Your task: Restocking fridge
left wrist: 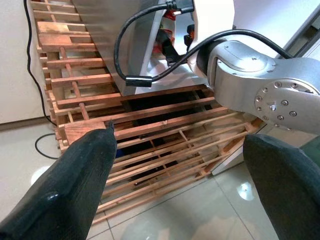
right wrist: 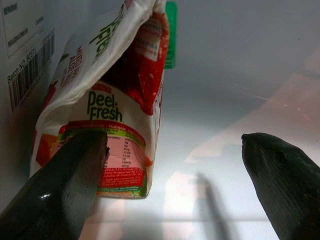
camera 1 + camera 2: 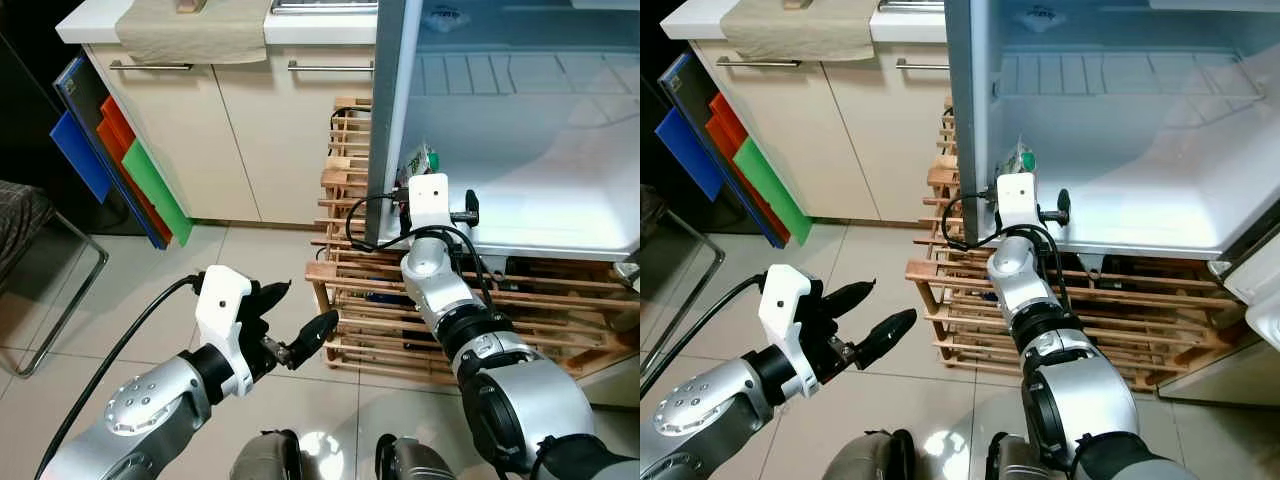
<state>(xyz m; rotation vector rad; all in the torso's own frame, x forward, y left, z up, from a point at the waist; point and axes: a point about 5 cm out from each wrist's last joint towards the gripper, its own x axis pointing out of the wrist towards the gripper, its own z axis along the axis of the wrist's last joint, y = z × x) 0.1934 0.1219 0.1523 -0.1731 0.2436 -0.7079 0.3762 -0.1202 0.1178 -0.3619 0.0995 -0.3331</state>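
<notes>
A Peel Fresh juice carton [image 2: 120, 100] with a green cap stands tilted against the left inner wall of the open fridge [image 3: 540, 180], on its white bottom shelf. My right gripper [image 2: 174, 141] reaches into the fridge and is open. One finger [image 2: 70, 185] is right by the carton's lower corner, and the other is well apart over bare shelf. From the head, the carton [image 3: 418, 160] peeks out just past my right wrist. My left gripper [image 3: 306, 305] hangs open and empty low over the floor tiles, in front of the wooden pallet [image 3: 350, 290].
The fridge stands on the slatted wooden pallet, with a black cable running down its side. Cream cabinets [image 3: 250, 130] with a cloth [image 3: 190, 35] on the counter are at the left. Coloured boards [image 3: 130, 170] lean beside them, and a chair frame [image 3: 40, 290] is at the far left.
</notes>
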